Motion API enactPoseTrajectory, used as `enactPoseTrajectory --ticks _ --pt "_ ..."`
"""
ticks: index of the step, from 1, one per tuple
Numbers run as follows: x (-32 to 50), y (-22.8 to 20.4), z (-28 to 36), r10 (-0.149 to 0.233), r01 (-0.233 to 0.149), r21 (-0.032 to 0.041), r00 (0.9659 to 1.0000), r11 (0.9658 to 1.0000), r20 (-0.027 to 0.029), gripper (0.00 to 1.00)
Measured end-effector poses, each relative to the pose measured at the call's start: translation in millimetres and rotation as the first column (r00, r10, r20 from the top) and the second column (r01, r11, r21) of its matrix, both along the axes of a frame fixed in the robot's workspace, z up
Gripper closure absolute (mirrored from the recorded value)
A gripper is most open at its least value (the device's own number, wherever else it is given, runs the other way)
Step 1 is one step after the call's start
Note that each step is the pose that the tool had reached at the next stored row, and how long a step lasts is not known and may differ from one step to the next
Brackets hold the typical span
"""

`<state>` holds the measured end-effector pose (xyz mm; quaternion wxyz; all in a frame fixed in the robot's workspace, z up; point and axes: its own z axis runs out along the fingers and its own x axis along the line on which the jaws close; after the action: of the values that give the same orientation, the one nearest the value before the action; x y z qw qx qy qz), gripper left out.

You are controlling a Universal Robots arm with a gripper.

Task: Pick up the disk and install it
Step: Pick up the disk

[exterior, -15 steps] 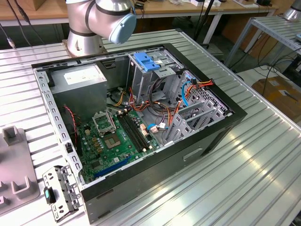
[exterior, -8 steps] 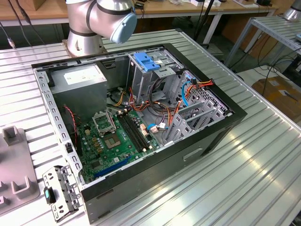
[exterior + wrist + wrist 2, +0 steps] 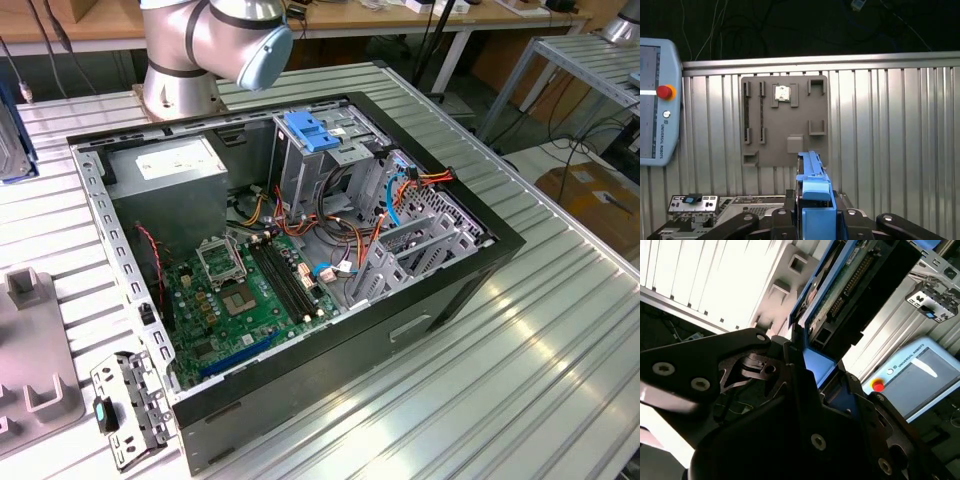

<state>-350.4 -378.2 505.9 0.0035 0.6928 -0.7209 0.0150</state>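
Note:
My gripper (image 3: 815, 222) is shut on the disk (image 3: 810, 167), pinching its blue end tab (image 3: 815, 191) between black fingers (image 3: 782, 220). In the first wrist view the disk stands edge-on and sticks out ahead of the gripper, above the ribbed metal table (image 3: 890, 125). In the second wrist view the disk (image 3: 860, 280) shows its circuit-board side with a blue frame along one edge, and the gripper (image 3: 815, 372) clamps its blue end. The open computer case (image 3: 497, 238) lies on the table, with a tall grey drive cage (image 3: 300, 165) inside.
A grey fixture plate (image 3: 785, 120) with slots lies on the table below the disk. A teach pendant (image 3: 655, 100) rests beside it. A small metal bracket (image 3: 125, 410) sits by the case's corner. The arm's base (image 3: 210, 40) stands behind the case. Cables (image 3: 380, 200) fill the case.

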Motion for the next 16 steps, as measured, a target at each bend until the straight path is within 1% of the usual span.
enactPoseTrajectory --ticks 4,6,8,10,11,13,14,15,16 --pt "4.6 -10.3 -1.3 0.0 0.0 0.0001 1.0 1.0 0.0001 0.63" --pt "8.0 -13.7 -1.9 0.0 0.0 0.0002 1.0 1.0 0.0003 0.63" --pt "13.5 -16.2 -2.5 0.0 0.0 0.0 1.0 1.0 0.0001 0.63" --pt "20.9 -17.6 -3.1 0.0 0.0 0.0 1.0 1.0 0.0 0.63" --pt "26.7 -18.4 -3.7 0.0 0.0 0.0 1.0 1.0 0.0001 0.63" --pt "34.2 -19.3 -4.5 0.0 0.0 0.0001 1.0 1.0 0.0001 0.63" --pt "45.4 -20.6 -5.5 0.0 0.0 -0.0001 1.0 1.0 0.0001 0.63" --pt "49.0 -21.1 -5.9 0.0 0.0 -0.0002 1.0 1.0 0.0001 0.63" --pt "54.5 -21.8 -6.5 0.0 0.0 -0.0002 1.0 1.0 0.0001 0.63"
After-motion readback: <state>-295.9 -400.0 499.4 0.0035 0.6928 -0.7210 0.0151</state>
